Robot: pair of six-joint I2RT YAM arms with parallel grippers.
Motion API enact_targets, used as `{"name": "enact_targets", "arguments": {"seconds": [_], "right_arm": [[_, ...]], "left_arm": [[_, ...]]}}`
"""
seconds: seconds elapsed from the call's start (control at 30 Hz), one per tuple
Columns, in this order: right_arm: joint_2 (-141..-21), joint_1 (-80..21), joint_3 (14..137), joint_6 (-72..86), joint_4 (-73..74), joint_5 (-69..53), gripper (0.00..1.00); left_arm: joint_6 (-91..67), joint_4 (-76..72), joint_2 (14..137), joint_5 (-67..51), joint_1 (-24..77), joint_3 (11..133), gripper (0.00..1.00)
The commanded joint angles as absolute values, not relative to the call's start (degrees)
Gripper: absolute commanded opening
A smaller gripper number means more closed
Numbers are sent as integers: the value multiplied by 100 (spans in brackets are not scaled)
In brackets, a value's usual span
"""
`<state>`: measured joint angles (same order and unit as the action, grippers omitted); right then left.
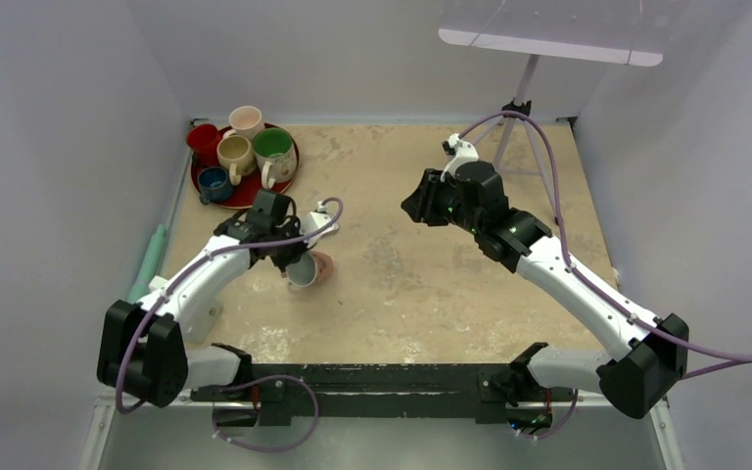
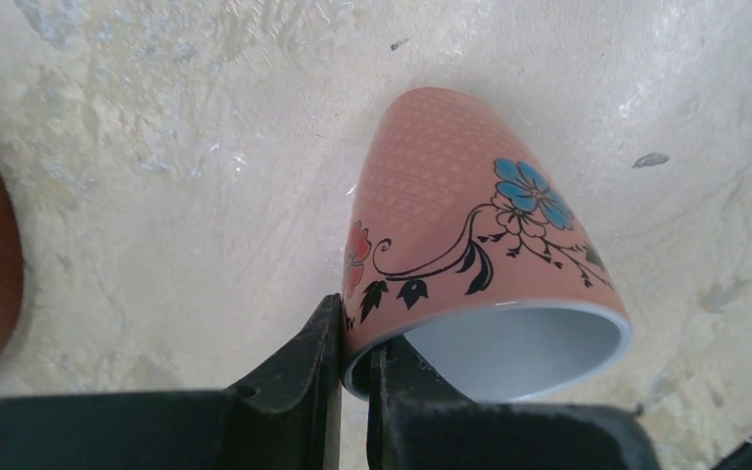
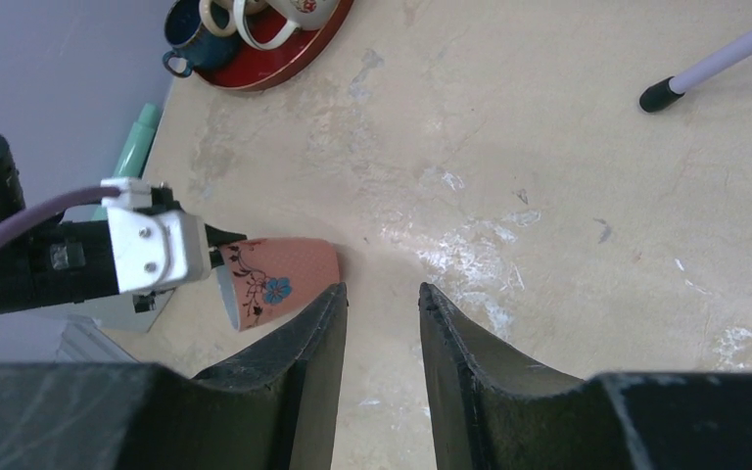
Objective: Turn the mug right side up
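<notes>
A pink mug (image 2: 460,225) with a blue flower and black vine pattern is tilted on its side, its white inside facing the left wrist camera. My left gripper (image 2: 355,338) is shut on the mug's rim, one finger outside the wall and one inside. In the top view the mug (image 1: 309,269) hangs at my left gripper (image 1: 292,262) just above the table, left of centre. In the right wrist view the mug (image 3: 279,279) lies to the left. My right gripper (image 3: 382,292) is open and empty, held above the table's middle (image 1: 413,208).
A red tray (image 1: 251,192) holding several mugs stands at the back left, also in the right wrist view (image 3: 255,69). A light stand (image 1: 519,108) rises at the back right; its foot (image 3: 661,95) rests on the table. A green strip (image 1: 149,259) lies along the left wall.
</notes>
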<state>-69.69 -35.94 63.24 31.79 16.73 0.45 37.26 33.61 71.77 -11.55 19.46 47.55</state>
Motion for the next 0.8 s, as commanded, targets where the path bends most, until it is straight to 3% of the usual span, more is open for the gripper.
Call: {"name": "enact_targets", "arguments": {"seconds": [0.0,0.17,0.53,0.77], "right_arm": [[-6858,-3586,6536,3116,1667,16,37],[-6821,-3591,6508,3121,1663,18,37],[-6893,-3590,6508,3087,1657,-120,36],[-6834,-3586,6387,3093,1678,-79,36]], "left_arm": [[2573,4349,7751,-1101,1934,5867,0],[2404,5758,8468,-561,1916,6999,0],[2942,7025,9491,-324,1809,7824,0],[2837,6805,9890,-224,1772,7812,0]]}}
